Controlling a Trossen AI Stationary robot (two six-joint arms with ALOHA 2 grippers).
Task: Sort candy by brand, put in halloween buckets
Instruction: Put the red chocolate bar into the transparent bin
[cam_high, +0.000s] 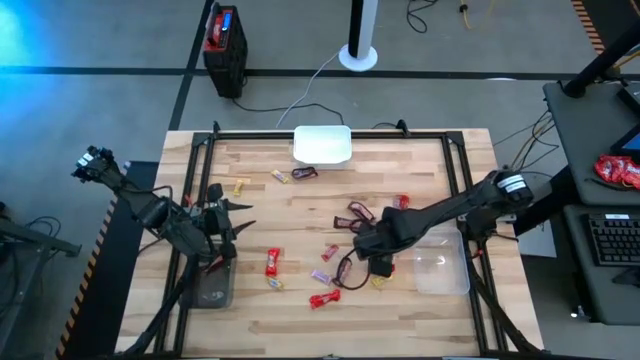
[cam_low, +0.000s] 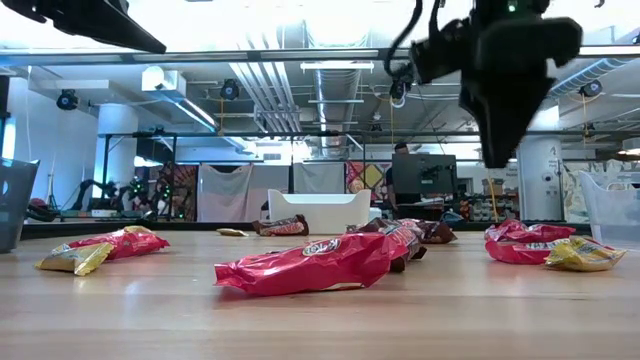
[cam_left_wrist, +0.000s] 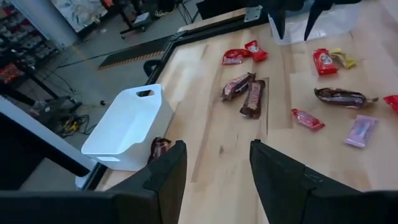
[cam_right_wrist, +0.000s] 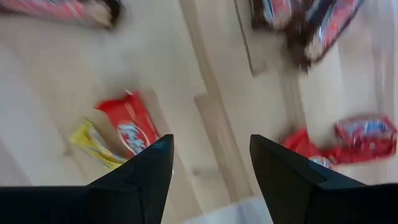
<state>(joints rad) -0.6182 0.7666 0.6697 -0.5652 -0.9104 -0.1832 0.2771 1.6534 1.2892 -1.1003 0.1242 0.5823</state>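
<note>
High view, white bin bare inside, clear bin likewise

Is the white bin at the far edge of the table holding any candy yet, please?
No: in the high view the white bin shows only its bare white floor, while the candy lies scattered on the table.

Bright overhead room light; ceiling glare in low view; right wrist view motion-blurred; soft shadows.
</note>
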